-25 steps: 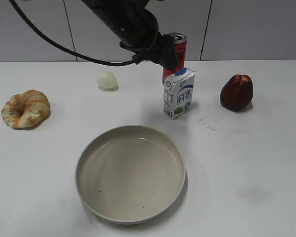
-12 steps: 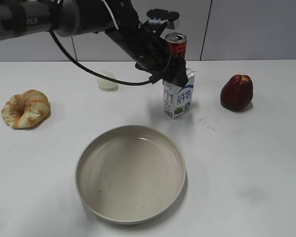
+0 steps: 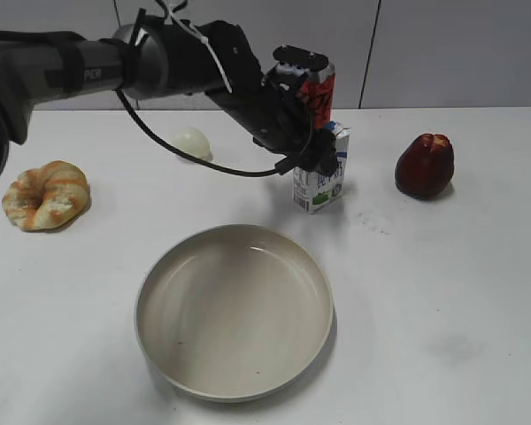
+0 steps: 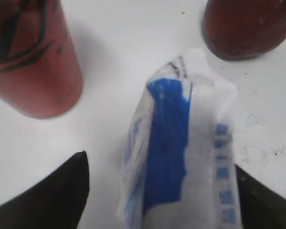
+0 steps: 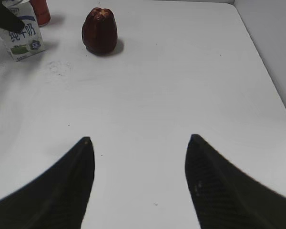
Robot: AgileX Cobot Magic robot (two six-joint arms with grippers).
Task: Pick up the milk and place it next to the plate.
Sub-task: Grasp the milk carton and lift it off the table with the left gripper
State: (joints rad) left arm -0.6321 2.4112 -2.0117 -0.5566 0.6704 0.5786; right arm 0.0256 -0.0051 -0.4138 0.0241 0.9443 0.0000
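Half a second on, the left claw [image 3: 323, 159] has dropped, fingers spread wide around the milk [image 3: 319, 177].

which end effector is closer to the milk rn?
Left. The left end effector is open and straddles the milk, one finger on each side. The right end effector hangs open over bare table, far from it.

The left arm [image 3: 159, 62] is a thick round tube, dark grey to black, with pale lettering printed on its side above the bread roll [image 3: 46, 195]. A black cable loops beneath it, and a thin white tie sits on its upper side. The left gripper [image 4: 159, 188] has black tapered fingers. The right gripper [image 5: 138, 183] has black fingers [image 5: 62, 183] with fine ribbed texture.
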